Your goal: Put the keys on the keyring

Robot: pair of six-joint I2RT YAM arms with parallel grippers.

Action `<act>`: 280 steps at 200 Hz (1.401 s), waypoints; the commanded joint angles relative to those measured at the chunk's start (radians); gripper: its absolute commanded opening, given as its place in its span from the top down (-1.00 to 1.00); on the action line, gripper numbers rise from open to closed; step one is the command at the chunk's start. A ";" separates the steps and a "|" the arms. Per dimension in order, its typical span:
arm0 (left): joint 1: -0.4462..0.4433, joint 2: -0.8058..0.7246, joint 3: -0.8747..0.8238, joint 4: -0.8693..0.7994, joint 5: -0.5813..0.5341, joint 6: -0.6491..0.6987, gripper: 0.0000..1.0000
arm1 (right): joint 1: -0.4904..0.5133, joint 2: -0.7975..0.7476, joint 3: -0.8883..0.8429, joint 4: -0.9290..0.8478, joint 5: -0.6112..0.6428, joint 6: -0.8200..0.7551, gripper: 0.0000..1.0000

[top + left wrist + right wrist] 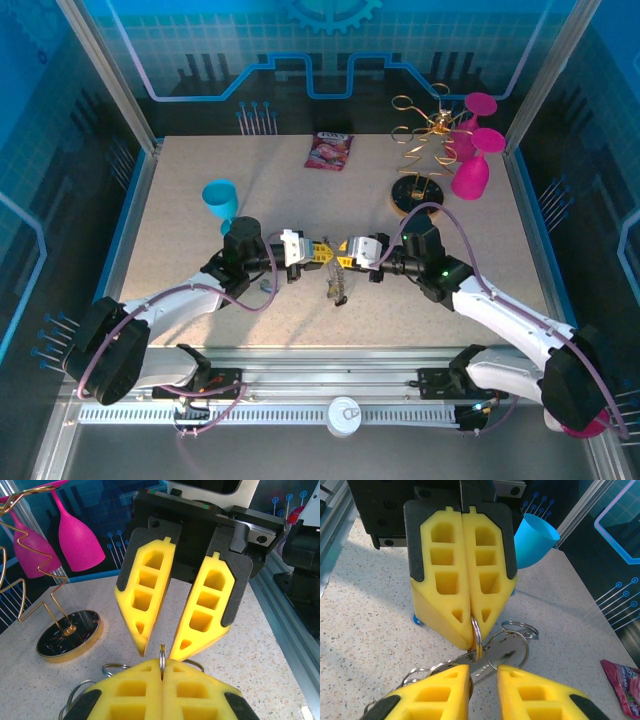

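one thin silver keyring (pixel 476 635) is held on its edge, in the middle of the right wrist view. it stands up and down in the frame, and only its thin side is seen. in the top view it is at the middle of the table (pixel 200 290), where the two pincers meet.

the left gripper (pixel 471 640) is closed tight, and the top of the keyring is pinched between its yellow tips. the right gripper (pixel 159 652) is a little way open. nothing is gripped by it, and the keyring is seen just at the gap between its tips.

at least three more silver rings (pixel 520 625) are seen near the keyring, hung in the air, to the lower right and lower left of it. one flat silver piece (pixel 489 664) is seen among them. whether it is a key cannot be told.

one blue cup (pixel 220 197) is seen left of the middle in the top view. its blue inside and outer side are seen. two pink glasses (pixel 470 172) are hung on one gold rack (pixel 425 135) at the upper right. one red packet (pixel 330 150) is laid flat at the top middle.
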 commanded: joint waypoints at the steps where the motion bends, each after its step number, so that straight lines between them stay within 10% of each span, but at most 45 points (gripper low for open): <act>1: 0.002 -0.022 0.003 0.011 0.042 0.019 1.00 | 0.004 -0.015 0.012 0.015 -0.012 0.006 0.56; 280: 0.000 -0.017 0.018 -0.005 0.052 0.026 1.00 | 0.014 0.047 0.024 0.117 -0.089 0.071 0.76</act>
